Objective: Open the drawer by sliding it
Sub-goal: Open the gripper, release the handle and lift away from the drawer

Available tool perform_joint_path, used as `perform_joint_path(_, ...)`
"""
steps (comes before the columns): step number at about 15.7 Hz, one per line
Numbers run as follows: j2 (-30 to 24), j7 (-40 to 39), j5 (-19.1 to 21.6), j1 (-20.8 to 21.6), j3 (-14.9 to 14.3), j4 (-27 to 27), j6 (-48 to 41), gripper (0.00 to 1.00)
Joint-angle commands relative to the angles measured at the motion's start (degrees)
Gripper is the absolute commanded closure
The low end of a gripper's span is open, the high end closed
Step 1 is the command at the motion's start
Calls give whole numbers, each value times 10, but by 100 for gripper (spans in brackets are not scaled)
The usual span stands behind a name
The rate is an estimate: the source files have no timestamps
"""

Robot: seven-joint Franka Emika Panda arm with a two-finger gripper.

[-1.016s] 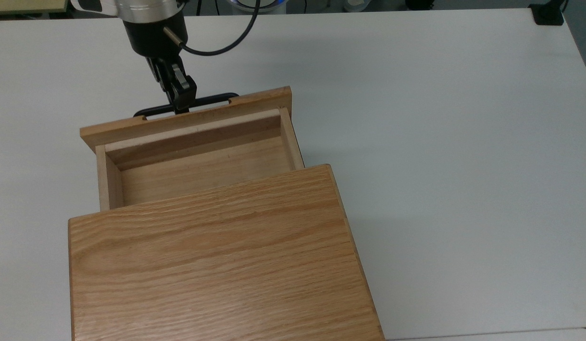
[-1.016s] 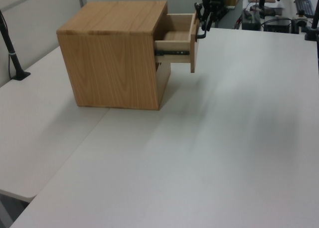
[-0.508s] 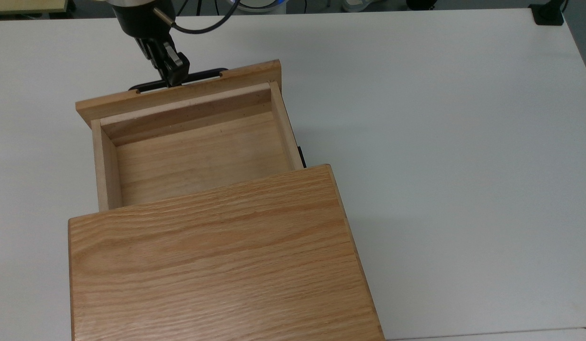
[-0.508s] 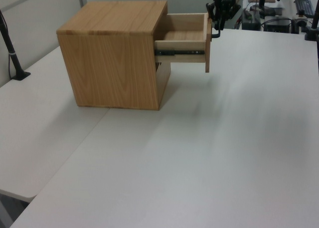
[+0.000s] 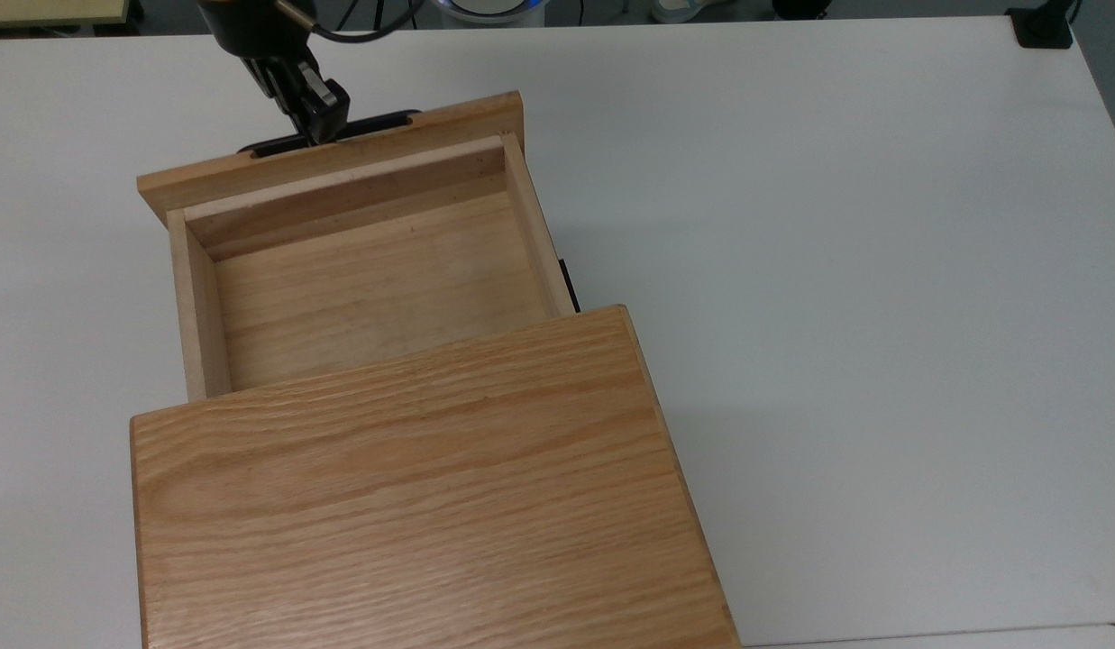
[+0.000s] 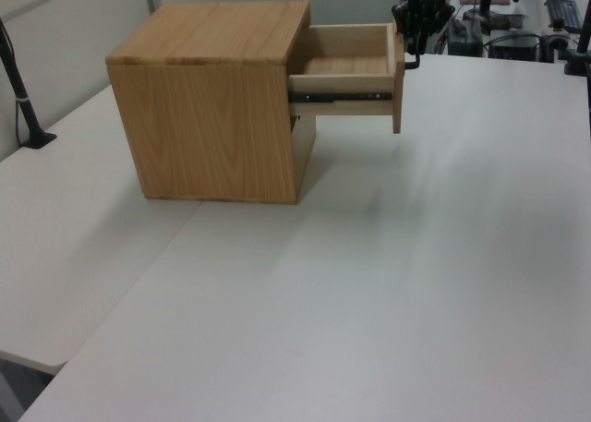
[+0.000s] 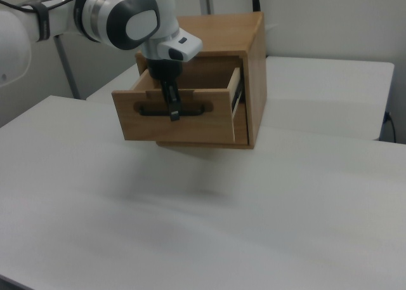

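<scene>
The light oak box-shaped drawer point(image 5: 359, 270) stands well out of its oak cabinet point(image 5: 413, 505), which sits near the white worktop's point(image 5: 836, 270) edge. Pulled further, it could hit the slide's stop and drag the cabinet. The black claw point(image 7: 173, 110) hangs before the front panel, clamped on the thin black bar handle point(image 7: 190, 111).
</scene>
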Motion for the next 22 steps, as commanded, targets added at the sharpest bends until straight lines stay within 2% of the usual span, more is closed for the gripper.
perform_joint_path(1,-50,-139,31,0,10,-21,-44,69)
perform_joint_path(3,-50,-133,31,-2,10,-20,-43,0)
perform_joint_path(7,-56,-132,31,-3,10,-16,-45,0)
perform_joint_path(14,-106,-106,24,7,8,-17,-80,0)
perform_joint_path(15,-112,-105,14,18,6,-21,-93,0)
perform_joint_path(19,-125,-122,-81,63,6,-44,-93,0)
perform_joint_path(20,-122,-149,-102,68,6,-44,-91,0)
perform_joint_path(22,-118,-234,-115,67,6,-44,-78,0)
